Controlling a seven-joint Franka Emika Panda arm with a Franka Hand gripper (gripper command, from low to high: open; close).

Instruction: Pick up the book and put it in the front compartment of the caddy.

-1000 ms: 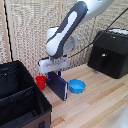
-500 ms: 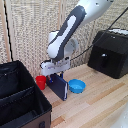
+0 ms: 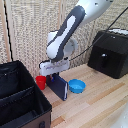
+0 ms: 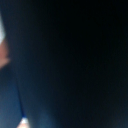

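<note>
The book [image 3: 59, 86] stands on the tabletop [image 3: 100, 102] between cup [image 3: 40, 82] and bowl [image 3: 76, 86]. The caddy [image 3: 20, 102] sits at the exterior view's left, the appliance [image 3: 110, 53] at its right.

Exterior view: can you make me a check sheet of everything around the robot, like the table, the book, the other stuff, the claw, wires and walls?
Surface: light wooden table, bare in front of the bowl.
Job's things: the book stands upright on the table between cup and bowl; the black caddy sits at the exterior view's left, open-topped, nothing seen in its compartments.
Clutter: small red cup; round blue bowl; black boxy appliance at the exterior view's right.
Claw: claw down at the book's top edge; cannot tell if it is shut. Wrist view is dark and blurred.
Cables: a dark cable runs from the arm toward the appliance.
Surroundings: pale woven wall panels behind.
</note>
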